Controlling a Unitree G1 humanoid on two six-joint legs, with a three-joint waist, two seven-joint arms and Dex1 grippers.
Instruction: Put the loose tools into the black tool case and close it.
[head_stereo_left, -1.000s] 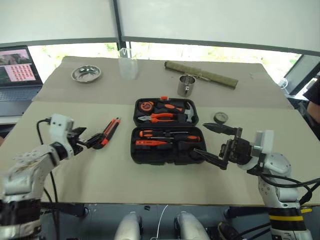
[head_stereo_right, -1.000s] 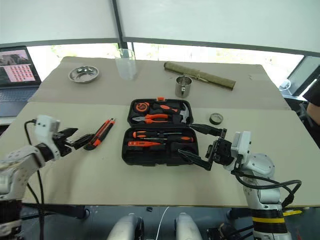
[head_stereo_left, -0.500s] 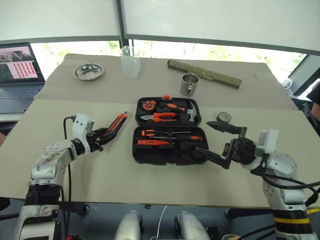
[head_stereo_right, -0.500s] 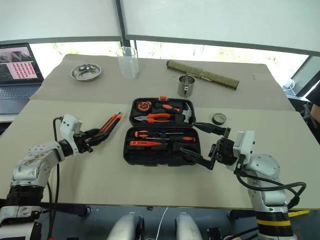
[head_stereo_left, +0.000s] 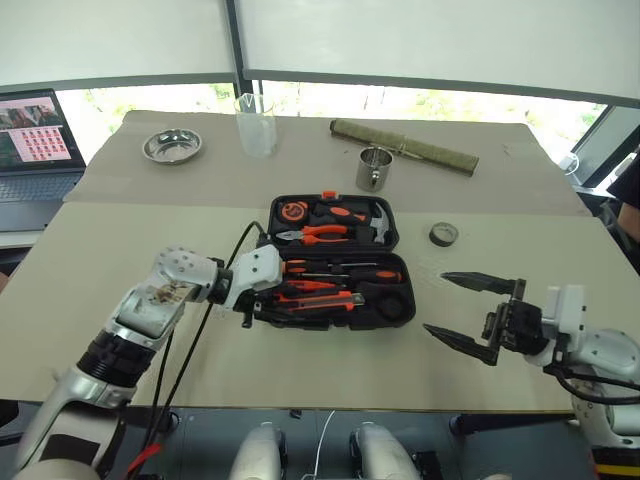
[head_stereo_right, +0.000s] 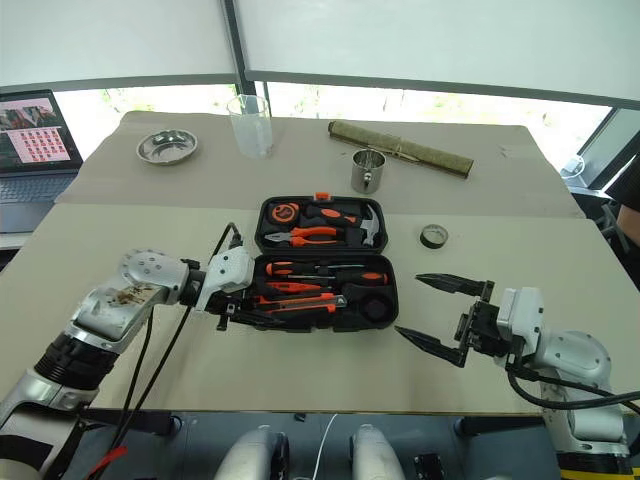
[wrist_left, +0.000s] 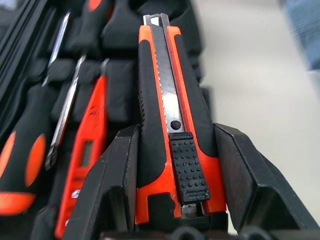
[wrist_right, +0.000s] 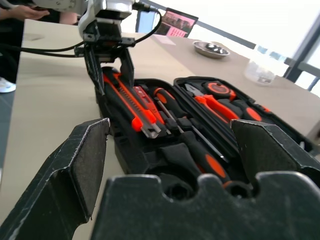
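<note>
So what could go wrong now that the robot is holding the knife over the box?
The left gripper is shut on the utility knife, held over the open black tool case. It could land across the screwdrivers rather than in its own slot. Then the lid might not close. The right gripper waits open beside the case and could bump it.

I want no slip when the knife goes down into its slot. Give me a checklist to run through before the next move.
1. Left gripper jaws clamped on utility knife: ok.
2. Knife over the open tool case: ok.
3. Slot beneath the knife free: cannot tell.
4. Right gripper jaws open, off the case: ok.
5. Screwdrivers already seated: ok.
6. Knife blade retracted: cannot tell.
</note>
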